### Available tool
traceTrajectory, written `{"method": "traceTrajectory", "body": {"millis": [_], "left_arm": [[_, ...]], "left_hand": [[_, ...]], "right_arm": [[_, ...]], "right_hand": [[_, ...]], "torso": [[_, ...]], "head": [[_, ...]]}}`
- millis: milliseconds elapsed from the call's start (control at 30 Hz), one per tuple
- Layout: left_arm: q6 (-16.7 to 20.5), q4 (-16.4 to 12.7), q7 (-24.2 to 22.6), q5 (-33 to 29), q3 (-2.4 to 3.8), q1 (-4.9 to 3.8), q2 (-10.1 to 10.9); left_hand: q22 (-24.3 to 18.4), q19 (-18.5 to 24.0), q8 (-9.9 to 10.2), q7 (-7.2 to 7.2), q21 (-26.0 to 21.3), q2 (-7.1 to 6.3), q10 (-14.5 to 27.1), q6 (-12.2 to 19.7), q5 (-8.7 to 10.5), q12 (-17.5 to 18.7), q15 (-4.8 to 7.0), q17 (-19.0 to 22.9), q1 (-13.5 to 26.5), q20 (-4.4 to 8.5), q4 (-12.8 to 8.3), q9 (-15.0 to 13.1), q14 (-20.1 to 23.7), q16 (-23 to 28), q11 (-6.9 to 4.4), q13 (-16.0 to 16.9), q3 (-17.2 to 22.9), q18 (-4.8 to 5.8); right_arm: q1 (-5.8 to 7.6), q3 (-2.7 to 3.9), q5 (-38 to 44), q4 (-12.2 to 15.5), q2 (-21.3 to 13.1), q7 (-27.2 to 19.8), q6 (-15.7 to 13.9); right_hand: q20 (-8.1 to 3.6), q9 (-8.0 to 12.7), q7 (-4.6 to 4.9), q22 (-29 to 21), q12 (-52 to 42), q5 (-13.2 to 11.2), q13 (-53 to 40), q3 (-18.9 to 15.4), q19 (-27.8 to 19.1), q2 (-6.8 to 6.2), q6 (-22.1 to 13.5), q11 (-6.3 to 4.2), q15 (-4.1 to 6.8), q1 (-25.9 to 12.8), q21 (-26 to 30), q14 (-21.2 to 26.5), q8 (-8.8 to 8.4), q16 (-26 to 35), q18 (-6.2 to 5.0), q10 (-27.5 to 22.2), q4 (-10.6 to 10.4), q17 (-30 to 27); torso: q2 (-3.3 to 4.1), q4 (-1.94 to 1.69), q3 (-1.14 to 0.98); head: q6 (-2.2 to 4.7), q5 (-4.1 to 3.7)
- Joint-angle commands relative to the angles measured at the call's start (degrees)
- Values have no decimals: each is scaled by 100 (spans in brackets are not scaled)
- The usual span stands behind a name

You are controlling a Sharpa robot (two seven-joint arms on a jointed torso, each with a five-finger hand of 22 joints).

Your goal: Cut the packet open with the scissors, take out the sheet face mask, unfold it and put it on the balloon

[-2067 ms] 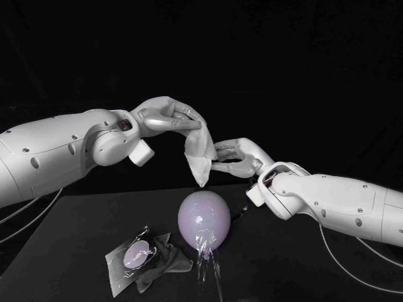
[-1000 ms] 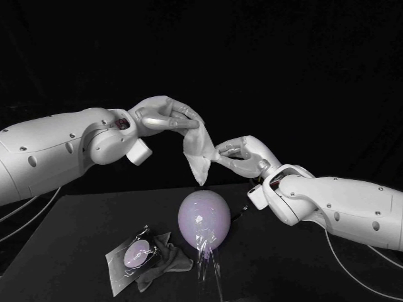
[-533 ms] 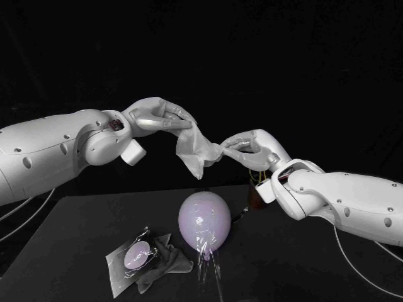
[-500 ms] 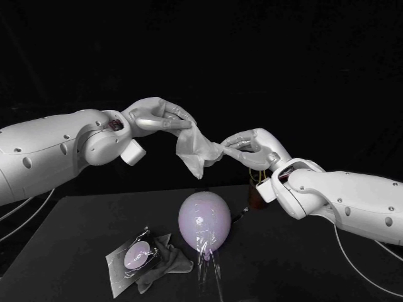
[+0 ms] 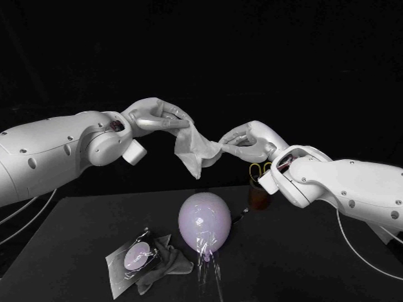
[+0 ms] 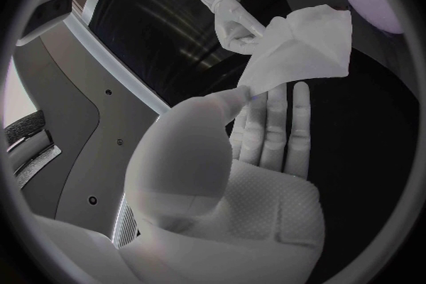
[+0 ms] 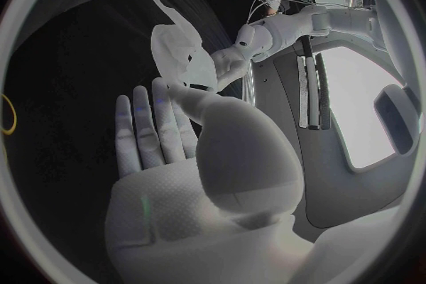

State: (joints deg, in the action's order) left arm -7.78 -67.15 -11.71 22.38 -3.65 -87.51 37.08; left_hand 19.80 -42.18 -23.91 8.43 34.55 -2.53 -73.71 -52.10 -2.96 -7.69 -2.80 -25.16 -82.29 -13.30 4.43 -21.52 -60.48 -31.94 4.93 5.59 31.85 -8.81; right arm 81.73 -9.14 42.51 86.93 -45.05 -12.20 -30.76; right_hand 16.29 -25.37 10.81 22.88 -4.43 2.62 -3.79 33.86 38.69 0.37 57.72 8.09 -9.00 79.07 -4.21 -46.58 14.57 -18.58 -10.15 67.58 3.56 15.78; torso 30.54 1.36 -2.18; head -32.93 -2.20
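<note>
Sheet face mask (image 5: 199, 150): it hangs crumpled in mid-air at the centre of the head view, held between your two hands, above the balloon and apart from it.
Balloon (image 5: 204, 219): lower centre on the black table (image 5: 329, 251); nothing sits between it and the mask.
Around: the packet (image 5: 129, 261) lies lower left beside the balloon; yellow-handled scissors (image 5: 259, 168) stand in a dark cup (image 5: 259, 198) at centre right, partly hidden by your right arm.
Wrist views: each shows a thumb tip meeting the mask's edge, which the head view leaves unclear.
Left hand (image 5: 158, 117): pinches the mask's upper corner, other fingers straight.
Right hand (image 5: 247, 139): pinches the mask's opposite edge.
</note>
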Motion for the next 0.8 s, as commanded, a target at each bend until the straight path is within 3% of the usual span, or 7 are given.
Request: {"method": "traceTrajectory", "body": {"millis": [33, 267, 500, 800], "left_arm": [[516, 73, -48, -46, 1, -8, -14], [763, 200, -16, 23, -63, 23, -38], [941, 333, -16, 7, -150, 141, -111], [1084, 436, -48, -124, -191, 234, -212]], "left_hand": [[11, 37, -38, -15, 31, 3, -36, -45, 23, 25, -2, -12, -57, 9, 19, -1346, 45, -35, -8, 4, -19, -67], [30, 42, -35, -17, 57, -1, -43, -53, 23, 23, -3, -20, -58, 12, 25, -1353, 57, -36, -10, 7, -19, -71], [52, 59, -31, -22, 87, -5, -57, -66, 22, 18, -7, -30, -51, 11, 43, -1362, 79, -34, -13, 12, -19, -72], [67, 70, -28, -24, 107, -4, -72, -75, 23, 11, -7, -39, -40, 8, 65, -1370, 85, -37, -15, 16, -18, -72]], "right_arm": [[67, 11, 774, 54, -27, 638, 152], [332, 32, 1164, 83, -54, 943, 145], [704, 38, 1728, 5, 41, 1158, 213], [950, 39, 1997, -146, 229, 1294, 286]], "right_hand": [[-6, -16, -12, -4, 30, 13, -9, 60, 59, -31, 36, -7, 25, -24, -33, -38, 49, -49, -44, 80, 17, 10], [-12, -26, -18, -3, 31, 13, -11, 83, 87, -35, 46, -14, 32, -34, -43, -60, 66, -69, -44, 105, 26, 13], [-17, -42, -26, -5, 32, 12, -12, 98, 108, -42, 60, -20, 37, -63, -48, -77, 90, -87, -43, 133, 17, 14], [-19, -55, -34, -8, 33, 12, -13, 105, 118, -51, 69, -27, 42, -83, -49, -88, 107, -99, -44, 152, 10, 15]], "torso": [[-3, 0, -3], [2, 5, -3], [0, 2, 2], [-2, 1, 3]], "head": [[-1, 13], [15, 20], [38, 11], [56, 13]]}}
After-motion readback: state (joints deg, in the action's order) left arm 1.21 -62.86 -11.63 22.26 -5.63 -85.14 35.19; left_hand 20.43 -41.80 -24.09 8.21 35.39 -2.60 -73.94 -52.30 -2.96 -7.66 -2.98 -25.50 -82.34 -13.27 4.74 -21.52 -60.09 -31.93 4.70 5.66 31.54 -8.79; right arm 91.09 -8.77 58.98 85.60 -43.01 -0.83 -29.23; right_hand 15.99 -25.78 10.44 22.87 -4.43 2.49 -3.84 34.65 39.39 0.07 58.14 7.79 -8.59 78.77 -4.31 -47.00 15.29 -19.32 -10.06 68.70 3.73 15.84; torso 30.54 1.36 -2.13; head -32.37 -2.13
